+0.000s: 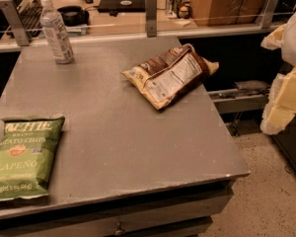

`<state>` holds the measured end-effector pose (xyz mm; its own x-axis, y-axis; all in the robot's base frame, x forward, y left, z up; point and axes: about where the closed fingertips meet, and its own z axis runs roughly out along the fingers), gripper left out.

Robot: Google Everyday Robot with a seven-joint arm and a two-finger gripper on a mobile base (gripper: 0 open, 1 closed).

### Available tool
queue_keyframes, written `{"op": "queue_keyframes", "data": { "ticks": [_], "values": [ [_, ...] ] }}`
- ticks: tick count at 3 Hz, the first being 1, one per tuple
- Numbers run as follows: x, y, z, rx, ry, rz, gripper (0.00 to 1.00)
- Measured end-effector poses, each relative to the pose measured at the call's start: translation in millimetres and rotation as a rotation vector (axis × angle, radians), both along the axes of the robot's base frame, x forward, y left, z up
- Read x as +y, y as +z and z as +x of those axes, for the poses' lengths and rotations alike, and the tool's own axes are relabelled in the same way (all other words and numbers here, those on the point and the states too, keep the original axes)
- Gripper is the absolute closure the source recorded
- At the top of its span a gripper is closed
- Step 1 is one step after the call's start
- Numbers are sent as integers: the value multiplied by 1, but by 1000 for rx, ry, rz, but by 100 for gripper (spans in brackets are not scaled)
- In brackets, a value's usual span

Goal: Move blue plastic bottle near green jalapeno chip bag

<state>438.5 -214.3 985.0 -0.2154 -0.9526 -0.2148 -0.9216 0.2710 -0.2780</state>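
The gripper [285,90] hangs beyond the table's [138,147] right edge, fully open. Far-left stands the blue plastic bottle [56,31], upright, likely light, stiff and slick, best taken mid-body. The green jalapeno chip bag [24,157] lies front-left.

A: Any readable text on the table [113,137]?
B: Only on the green chip bag [25,157], front left. It read "KETTLE" at the top, "BRAND" under it, then "POTATO CHIPS", then "JALAPEÑO" in big pale letters. Small print along its bottom edge was too blurred to read.
A: The other bag?
B: The brown and cream bag [158,64] had a white print panel [176,80] facing up. Nothing legible.
A: Bottle?
B: The bottle [56,33], back left, had a pale label. No words could be made out.
A: Gripper?
B: The gripper [282,90] was off the table, at the right edge of view. No markings readable.
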Motion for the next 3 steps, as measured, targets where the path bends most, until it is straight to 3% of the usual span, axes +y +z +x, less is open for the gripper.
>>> {"op": "queue_keyframes", "data": {
  "ticks": [1, 2, 3],
  "values": [
    [0, 0, 0, 0, 0, 0, 0],
    [28, -6, 27, -17, 33, 55, 0],
    [82, -14, 71, -47, 93, 142, 0]
  ]
}}
